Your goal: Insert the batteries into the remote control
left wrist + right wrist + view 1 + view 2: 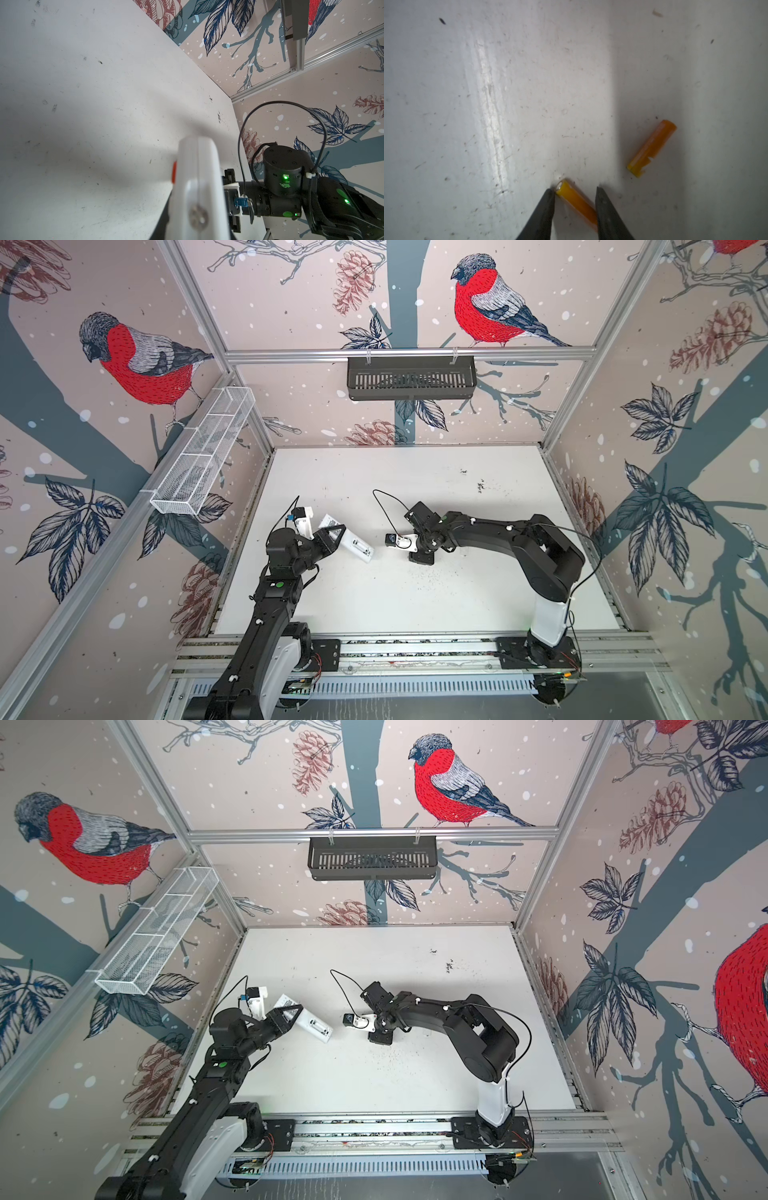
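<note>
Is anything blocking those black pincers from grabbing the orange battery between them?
Nothing visible does. The fingers of the right gripper flank the near battery on the table; the second battery lies apart to one side.

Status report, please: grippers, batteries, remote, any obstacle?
Left gripper shut on remote control. Right gripper open, jaws astride one battery on table. Second battery lies apart, untouched. Nothing in the way.
</note>
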{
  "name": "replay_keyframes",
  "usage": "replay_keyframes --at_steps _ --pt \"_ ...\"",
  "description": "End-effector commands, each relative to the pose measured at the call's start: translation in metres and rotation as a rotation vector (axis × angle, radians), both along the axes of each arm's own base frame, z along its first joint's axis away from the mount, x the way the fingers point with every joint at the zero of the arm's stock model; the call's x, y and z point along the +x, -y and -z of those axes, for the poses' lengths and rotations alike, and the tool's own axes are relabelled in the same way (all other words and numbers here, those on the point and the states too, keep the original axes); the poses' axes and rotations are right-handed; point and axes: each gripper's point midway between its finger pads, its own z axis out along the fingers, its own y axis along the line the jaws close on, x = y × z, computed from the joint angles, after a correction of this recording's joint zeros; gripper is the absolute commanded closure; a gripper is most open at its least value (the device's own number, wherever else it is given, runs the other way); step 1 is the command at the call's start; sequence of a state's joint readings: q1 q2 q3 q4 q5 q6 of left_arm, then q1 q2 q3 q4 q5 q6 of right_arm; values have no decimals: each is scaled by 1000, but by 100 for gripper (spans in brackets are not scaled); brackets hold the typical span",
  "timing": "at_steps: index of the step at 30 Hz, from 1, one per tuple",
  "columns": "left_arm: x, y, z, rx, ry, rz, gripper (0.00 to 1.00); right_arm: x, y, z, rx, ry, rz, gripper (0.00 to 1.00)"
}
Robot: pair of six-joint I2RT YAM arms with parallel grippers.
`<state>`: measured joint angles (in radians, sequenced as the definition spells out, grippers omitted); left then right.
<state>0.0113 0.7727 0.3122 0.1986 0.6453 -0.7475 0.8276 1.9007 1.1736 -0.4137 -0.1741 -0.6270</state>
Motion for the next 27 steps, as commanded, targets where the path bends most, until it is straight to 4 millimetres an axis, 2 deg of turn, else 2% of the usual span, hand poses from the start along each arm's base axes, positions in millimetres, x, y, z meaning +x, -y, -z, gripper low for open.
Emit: replay_keyframes --at_steps 1,4,7,11,18,22,26,27 --pt "2 0 -9 6 48 6 100 -10 28 21 -127 -89 72 68" --pt "3 0 -9 7 46 7 100 -5 29 24 -125 -150 149 74" --pt "4 0 -8 7 41 8 100 -1 37 32 -145 -237 267 77" --pt "4 1 -7 4 34 15 100 4 51 40 -172 -221 405 82" --pt "5 2 -6 5 26 22 100 0 62 21 -62 -217 637 83" --pt "5 2 -7 6 26 22 100 -6 81 21 -46 -228 769 85" --pt "5 1 -6 9 26 19 100 4 105 21 2 -254 995 85" --pt "5 1 -6 9 25 18 100 4 104 18 33 -276 1023 84"
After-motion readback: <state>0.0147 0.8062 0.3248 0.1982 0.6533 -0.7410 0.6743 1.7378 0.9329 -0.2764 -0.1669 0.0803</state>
